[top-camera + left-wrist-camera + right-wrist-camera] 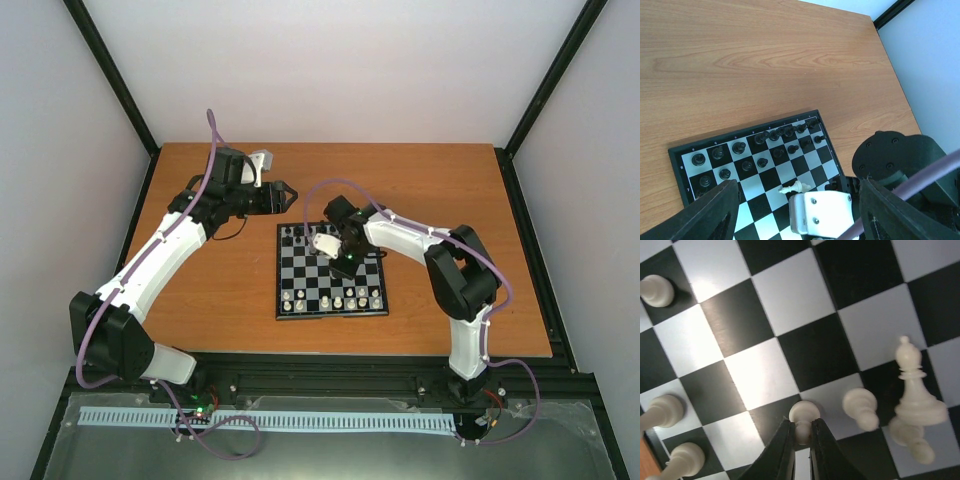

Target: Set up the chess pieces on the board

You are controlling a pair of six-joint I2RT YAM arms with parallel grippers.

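Your right hand is clenched on a white pawn, its two fingertips pinching the piece just below its round head, over a dark square of the board. Your left hand is released: its fingers stand wide apart with nothing between them, hovering above the bare table just past the board's far left corner. The board lies flat near the middle of the table, closer to the near edge than to the far one. You have open wood on every side of it, widest to the left, right and far side. Close to the gripped pawn you have little room. Another pawn stands just beside it on the right, and past that a taller white bishop with one more small white piece partly hidden at its foot. In the right wrist view you can count seven cream-white pieces: six pawn-like and the one bishop. In the left wrist view the black pieces fill two rows along the far edge, about sixteen, though some crowd together too tightly to be sure. One white piece lies on its side on the squares nearer the middle of the board.
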